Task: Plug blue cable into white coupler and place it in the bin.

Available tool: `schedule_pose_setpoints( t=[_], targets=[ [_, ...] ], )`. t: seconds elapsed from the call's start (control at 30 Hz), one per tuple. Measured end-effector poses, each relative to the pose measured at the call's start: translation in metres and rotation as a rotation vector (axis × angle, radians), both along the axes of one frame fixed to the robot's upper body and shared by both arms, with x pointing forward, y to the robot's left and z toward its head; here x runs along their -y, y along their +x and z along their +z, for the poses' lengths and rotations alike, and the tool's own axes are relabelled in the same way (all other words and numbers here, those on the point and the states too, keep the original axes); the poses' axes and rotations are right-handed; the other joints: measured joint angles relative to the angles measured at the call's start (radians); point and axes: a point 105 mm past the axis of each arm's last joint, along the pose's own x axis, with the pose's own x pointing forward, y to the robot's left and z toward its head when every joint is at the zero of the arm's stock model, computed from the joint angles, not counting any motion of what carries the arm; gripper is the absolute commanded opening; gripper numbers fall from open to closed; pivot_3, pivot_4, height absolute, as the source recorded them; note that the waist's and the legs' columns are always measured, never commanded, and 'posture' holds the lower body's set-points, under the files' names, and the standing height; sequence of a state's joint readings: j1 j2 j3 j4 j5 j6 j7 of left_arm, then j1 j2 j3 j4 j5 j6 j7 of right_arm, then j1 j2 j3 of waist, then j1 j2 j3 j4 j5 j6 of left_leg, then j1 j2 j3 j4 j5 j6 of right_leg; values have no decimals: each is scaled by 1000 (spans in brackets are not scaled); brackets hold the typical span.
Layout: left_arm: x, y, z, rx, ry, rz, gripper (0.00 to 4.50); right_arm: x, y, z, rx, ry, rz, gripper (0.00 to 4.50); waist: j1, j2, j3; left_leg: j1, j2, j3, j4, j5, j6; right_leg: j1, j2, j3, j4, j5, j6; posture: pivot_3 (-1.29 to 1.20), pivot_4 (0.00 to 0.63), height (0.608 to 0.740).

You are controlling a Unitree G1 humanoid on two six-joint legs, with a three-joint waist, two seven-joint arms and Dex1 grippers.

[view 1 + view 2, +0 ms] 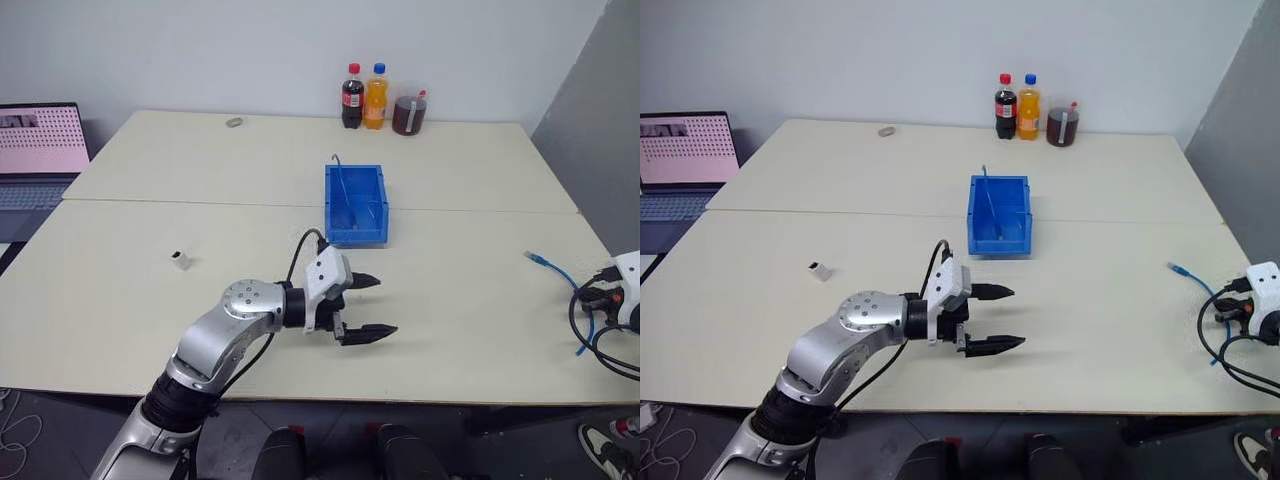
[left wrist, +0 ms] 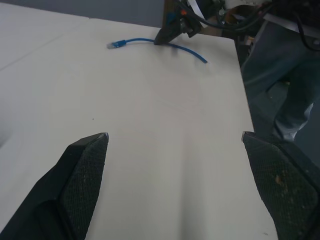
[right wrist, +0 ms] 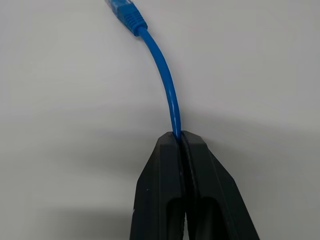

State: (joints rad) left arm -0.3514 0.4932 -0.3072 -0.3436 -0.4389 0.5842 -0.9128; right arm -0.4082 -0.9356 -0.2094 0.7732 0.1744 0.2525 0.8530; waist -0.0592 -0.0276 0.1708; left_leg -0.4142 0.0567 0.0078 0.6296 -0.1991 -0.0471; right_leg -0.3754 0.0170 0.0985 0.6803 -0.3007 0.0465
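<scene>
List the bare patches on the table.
Bare: the table stretch between small white coupler and open left gripper; also between blue plastic bin and thin blue cable. Crowded: three drinks behind the bin.

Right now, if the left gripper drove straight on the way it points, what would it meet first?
Bare table first. The left gripper, open, points across it toward the right gripper, shut on the blue cable. Those look like the first things in line, though depth is unclear.

The bin (image 1: 356, 205) stands mid-bench (image 1: 150, 300). The white coupler (image 1: 180, 260) lies to its left, nearer the front edge. The blue cable (image 1: 556, 272) lies far right. Three bottles (image 1: 376, 98) stand behind the bin.
</scene>
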Motion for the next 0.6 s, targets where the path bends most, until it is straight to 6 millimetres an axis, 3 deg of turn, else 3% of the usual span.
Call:
schedule_pose_setpoints(
  t=[0.2, 0.27, 0.3, 0.33, 0.37, 0.4, 0.47, 0.57, 0.6],
  targets=[
    [-26, -10, -15, -52, 39, 34, 4500, -55, 0, 39, 65, -68, 318, 66, 0, 6, 1, -1, 1, -1, -1, 0, 0, -2, 1, -2, 1, -1, -1, 0, 150, 740],
    [-47, -13, -22, -67, 69, 78, 4500, -99, -4, 54, 95, -114, 510, 66, -1, 6, 1, -1, 3, -1, -1, 0, 0, -2, 1, -1, 1, -1, -1, 0, 150, 740],
    [-53, -14, -23, -69, 78, 89, 4500, -109, -5, 56, 97, -128, 553, 66, -2, 6, 1, -1, 3, -1, -1, 0, 0, -2, 2, -2, 1, -1, -1, 0, 150, 740],
    [-72, -15, -28, -67, 114, 129, 4500, -143, -6, 58, 110, -163, 679, 66, -5, 5, 1, -1, 5, 0, -1, 0, 0, -4, 2, -1, 1, -1, -1, 0, 150, 740],
    [-76, -15, -29, -71, 124, 136, 4500, -150, -7, 58, 115, -167, 705, 66, -5, 5, 1, -1, 5, 0, -1, 0, 0, -4, 2, -1, 1, -1, -2, 0, 150, 740],
    [-93, -12, -34, -71, 157, 185, 4500, -177, -9, 53, 122, -173, 804, 66, -3, 5, 2, -1, 5, -1, -1, 0, 0, -4, 3, -2, 1, -1, -2, 0, 150, 740],
    [-107, -9, -36, -64, 178, 223, 4500, -201, -7, 47, 128, -178, 874, 66, 0, 4, 2, -1, 5, 0, -1, 0, 0, -5, 2, -2, 1, -1, -2, 0, 150, 740],
    [-135, 2, -36, -46, 198, 313, 4500, -260, 0, 34, 167, -176, 1023, 66, 1, 2, 4, -4, 5, 2, -1, 0, 0, -10, 1, -1, 2, -2, -3, 0, 150, 740],
    [-138, 2, -35, -42, 198, 321, 4500, -267, 2, 32, 171, -181, 1043, 66, 1, 2, 4, -5, 5, 2, -1, 0, 0, -10, 1, -1, 2, -1, -3, 0, 150, 740]
  ],
)
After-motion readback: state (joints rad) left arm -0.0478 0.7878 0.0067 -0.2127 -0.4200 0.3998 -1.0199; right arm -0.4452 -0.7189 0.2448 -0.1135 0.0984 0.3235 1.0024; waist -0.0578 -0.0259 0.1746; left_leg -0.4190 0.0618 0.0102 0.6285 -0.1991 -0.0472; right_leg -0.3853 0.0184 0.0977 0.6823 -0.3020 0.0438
